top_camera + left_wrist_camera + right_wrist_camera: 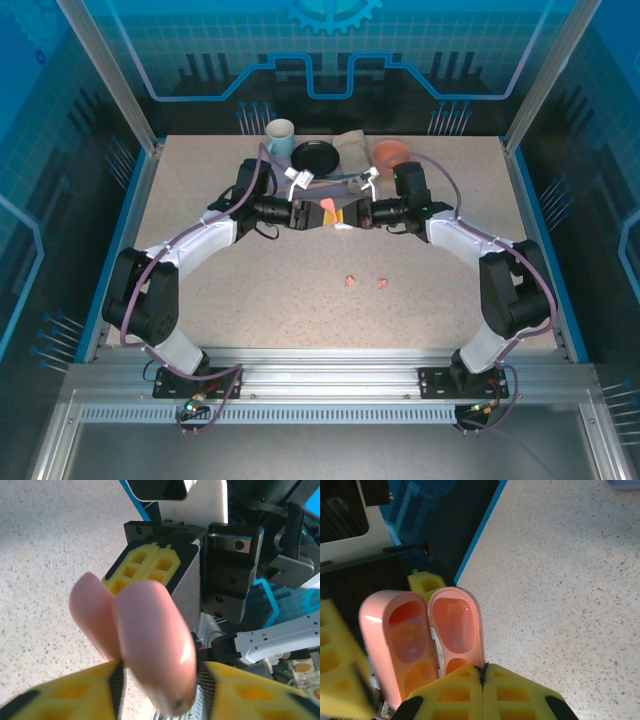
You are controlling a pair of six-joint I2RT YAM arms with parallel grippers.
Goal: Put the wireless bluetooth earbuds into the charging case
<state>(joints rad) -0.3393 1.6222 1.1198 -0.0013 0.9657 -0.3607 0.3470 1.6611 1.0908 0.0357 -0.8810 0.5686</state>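
The salmon-pink charging case (328,207) hangs above the table's middle, hinged open, between both grippers. My left gripper (308,213) is opening around it: in the left wrist view the rounded case (150,640) sits between the yellow fingers (75,695). My right gripper (483,672) is shut on the rim of one open half (456,625); the other half (395,640) lies beside it, and both show hollow insides. Two salmon-pink earbuds (349,281) (382,283) lie on the table nearer the arm bases. The white earbuds are out of view.
At the back of the table stand a white-and-blue mug (280,135), a black plate (314,156), a grey cloth (352,150) and a salmon cup (392,152). Blue rails edge the speckled table (200,290) on the left and right.
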